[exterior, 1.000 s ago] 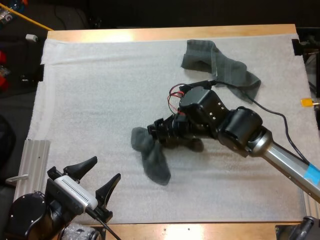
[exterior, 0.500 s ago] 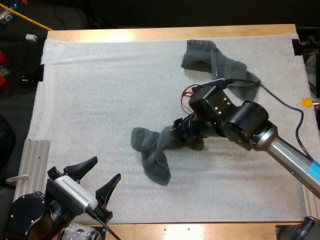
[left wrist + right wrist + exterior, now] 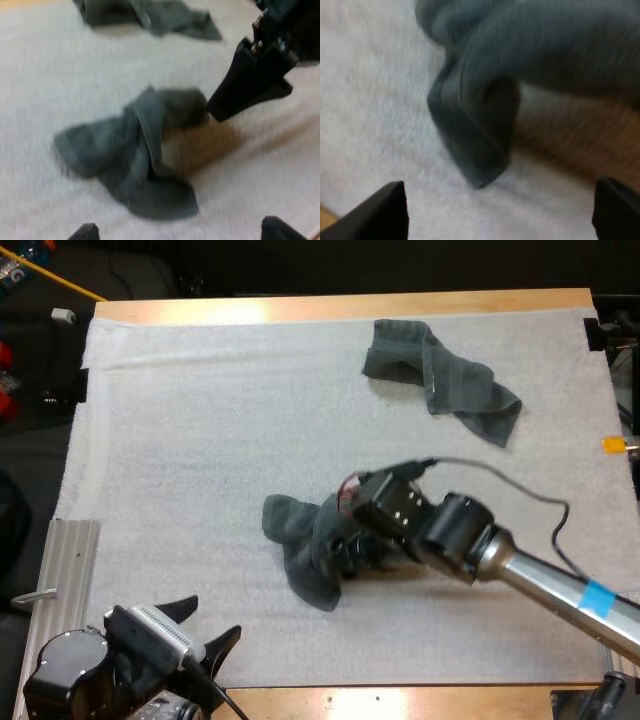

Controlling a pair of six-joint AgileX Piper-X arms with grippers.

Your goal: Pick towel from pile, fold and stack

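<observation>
A crumpled dark grey-green towel [image 3: 300,555] lies in the middle of the white mat [image 3: 200,440]. My right gripper [image 3: 343,548] is well above the towel's right side. In the right wrist view its fingers stand wide apart, open, with a hanging fold of the towel [image 3: 480,125] ahead of them and not pinched. My left gripper [image 3: 205,645] is open near the mat's front edge, well short of the towel [image 3: 135,155]. In the left wrist view the right gripper's fingertip [image 3: 220,107] appears next to the towel's raised end.
A second crumpled towel [image 3: 440,375] lies at the far right of the mat, seen in the left wrist view beyond the near one [image 3: 150,15]. A ribbed metal plate [image 3: 65,560] sits off the mat's left edge.
My right arm swung toward the near side and came down toward the towel. My left arm drew back a little toward the front edge.
</observation>
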